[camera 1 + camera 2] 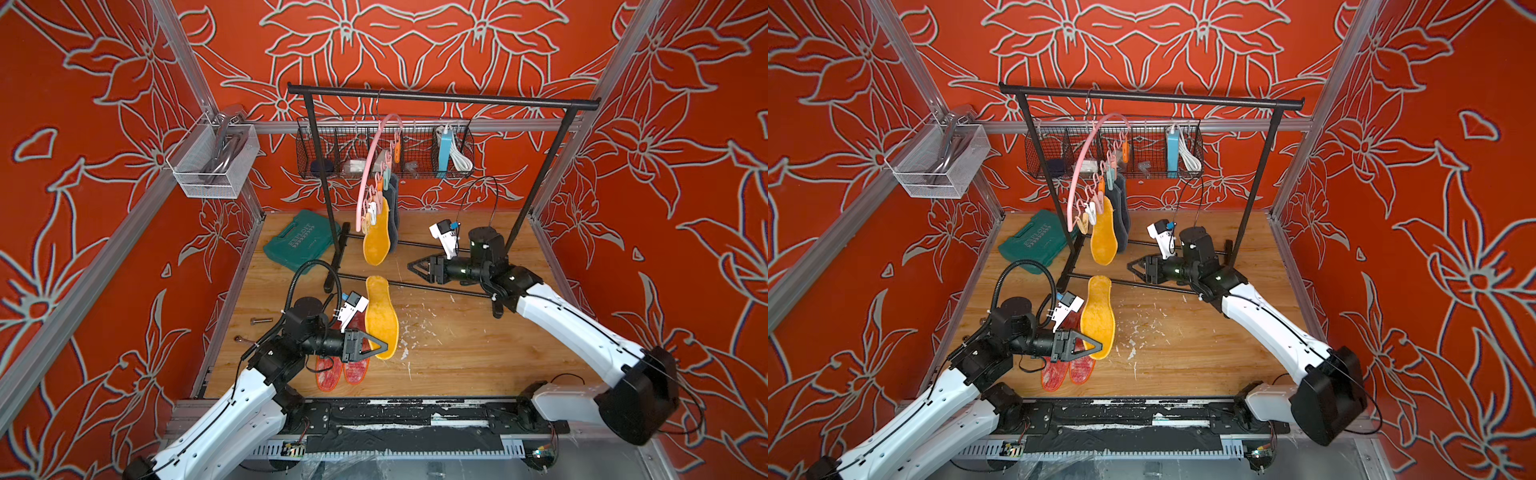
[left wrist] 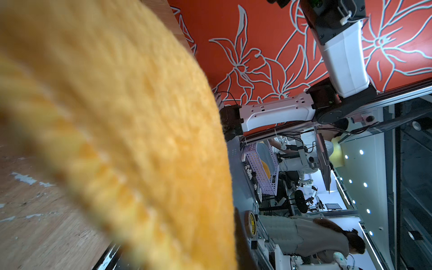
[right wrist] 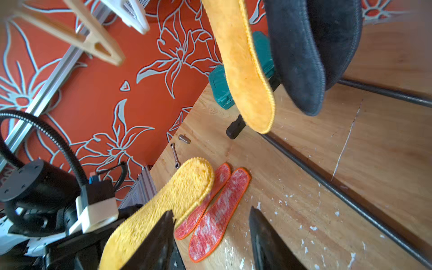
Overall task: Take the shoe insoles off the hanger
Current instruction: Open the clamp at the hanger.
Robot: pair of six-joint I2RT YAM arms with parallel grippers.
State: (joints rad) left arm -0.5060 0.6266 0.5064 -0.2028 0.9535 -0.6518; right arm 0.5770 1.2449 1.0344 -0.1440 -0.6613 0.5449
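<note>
Mustard insole is clamped in your left claw, over the red pair beneath it; lower it flat beside them, then release, right claw moving, jaws apart, near the hanger.

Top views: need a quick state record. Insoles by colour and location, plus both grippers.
left gripper: shut on held yellow insole, gripped at one end, over the red pair
right gripper: open, empty, short of the hung insoles
off hanger: two red-white insoles, flat on wooden table
on hanger: hung yellow insole, two dark grey insoles, pegged to pink hanger
hanger support: black rack top bar
still to remove: three
</note>
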